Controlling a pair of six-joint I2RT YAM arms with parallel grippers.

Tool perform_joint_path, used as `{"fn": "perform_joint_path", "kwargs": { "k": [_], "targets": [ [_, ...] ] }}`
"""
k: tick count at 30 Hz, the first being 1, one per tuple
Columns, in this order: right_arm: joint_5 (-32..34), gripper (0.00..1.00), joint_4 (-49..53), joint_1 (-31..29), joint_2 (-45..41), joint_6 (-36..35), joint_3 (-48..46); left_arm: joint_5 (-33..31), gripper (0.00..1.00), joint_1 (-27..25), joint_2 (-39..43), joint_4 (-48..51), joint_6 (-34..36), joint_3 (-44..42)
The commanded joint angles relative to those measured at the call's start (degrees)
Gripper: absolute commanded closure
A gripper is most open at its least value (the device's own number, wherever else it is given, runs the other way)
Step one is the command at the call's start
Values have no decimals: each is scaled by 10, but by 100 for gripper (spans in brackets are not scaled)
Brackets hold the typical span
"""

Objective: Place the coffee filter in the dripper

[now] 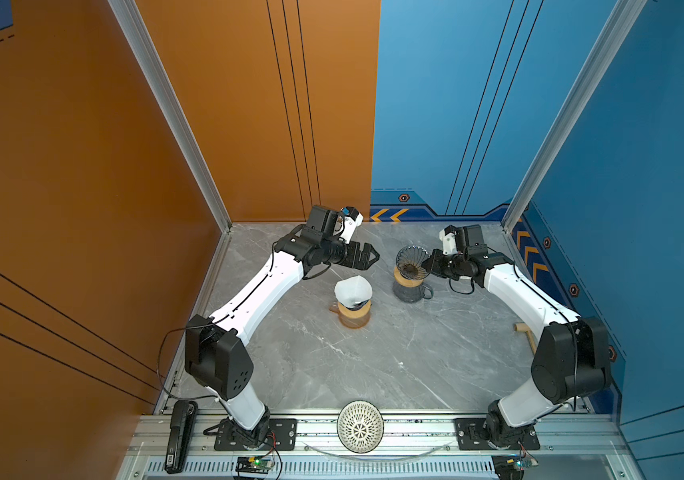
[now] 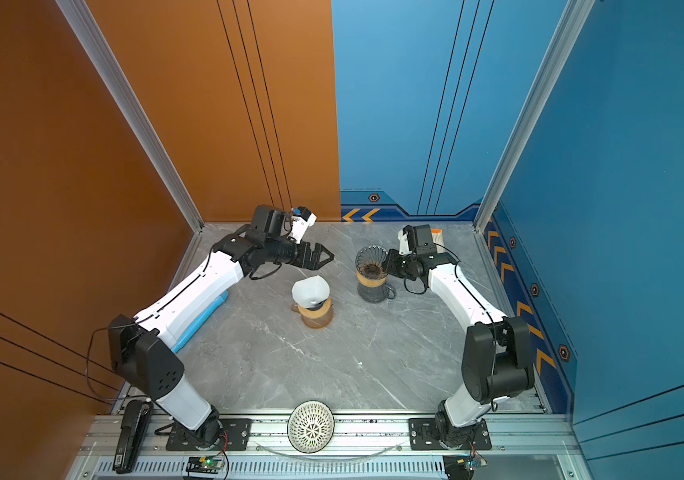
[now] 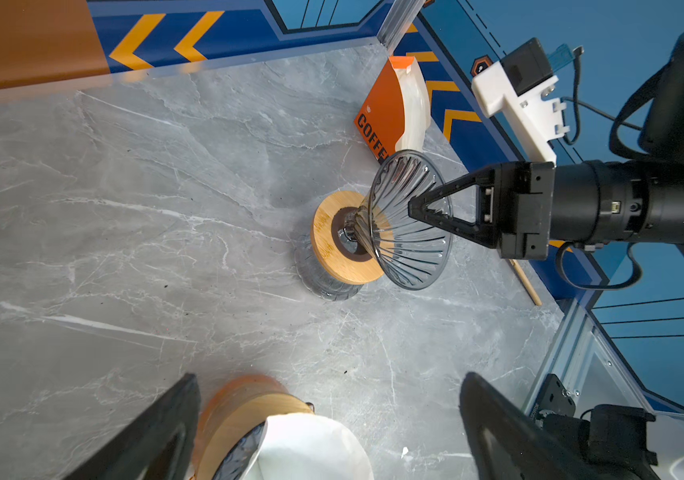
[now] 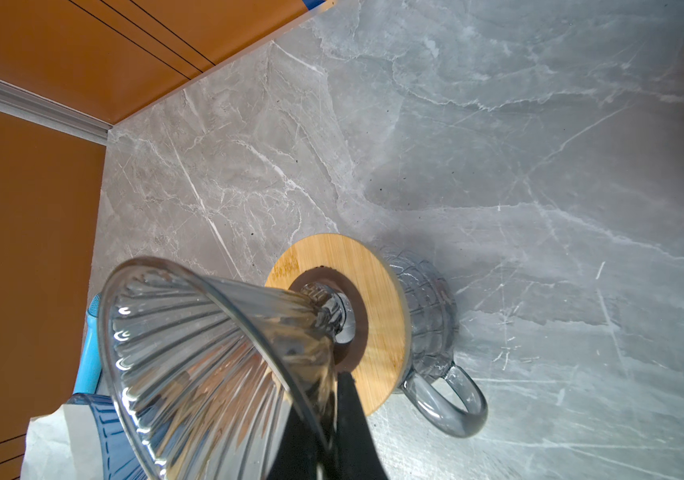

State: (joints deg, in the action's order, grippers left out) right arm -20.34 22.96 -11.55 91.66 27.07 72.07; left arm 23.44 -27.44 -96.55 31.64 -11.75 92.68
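A white paper coffee filter (image 1: 352, 289) (image 2: 310, 289) (image 3: 307, 449) sits, sticking out at a slant, in a dark dripper on a wood-collared amber server (image 1: 354, 316). My left gripper (image 1: 371, 255) (image 2: 327, 257) (image 3: 329, 378) hangs open just behind and above it, holding nothing. To the right a smoky ribbed glass dripper (image 1: 413, 262) (image 2: 371, 262) (image 3: 410, 224) (image 4: 207, 353) is held tilted with no filter in it at a wooden ring (image 4: 373, 291) over a grey handled server (image 4: 435, 328). My right gripper (image 1: 425, 264) (image 2: 388, 262) (image 3: 413, 208) (image 4: 332, 386) is shut on its rim.
An orange coffee bag (image 3: 386, 112) (image 2: 435, 237) leans in the back right corner. A wooden stick (image 1: 525, 334) lies by the right wall. A white lattice bowl (image 1: 360, 426) sits on the front rail. A blue object (image 2: 203, 320) lies under the left arm.
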Motion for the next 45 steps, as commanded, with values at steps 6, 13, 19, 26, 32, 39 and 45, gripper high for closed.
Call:
{"fn": "perform_joint_path", "kwargs": {
  "k": [6, 13, 19, 26, 32, 39, 45],
  "targets": [
    [11, 96, -28, 4, 18, 3, 9, 31, 2, -17, -41, 8, 11, 52],
    [18, 96, -21, 3, 30, 1, 6, 33, 2, -31, -62, 8, 11, 69],
    [34, 95, 30, 3, 38, -8, 27, 39, 2, -40, -88, 9, 10, 88],
    [30, 95, 44, 4, 16, -6, 22, 42, 2, -50, -102, 8, 9, 103],
    [18, 95, 59, 4, 18, 6, 23, 45, 2, -51, -111, 8, 9, 108],
    [38, 93, 157, 7, 61, 17, 88, 30, 1, -56, -130, 8, 1, 126],
    [39, 89, 205, 8, 98, 24, 134, 30, 3, -59, -152, 8, -5, 144]
  ]
}}
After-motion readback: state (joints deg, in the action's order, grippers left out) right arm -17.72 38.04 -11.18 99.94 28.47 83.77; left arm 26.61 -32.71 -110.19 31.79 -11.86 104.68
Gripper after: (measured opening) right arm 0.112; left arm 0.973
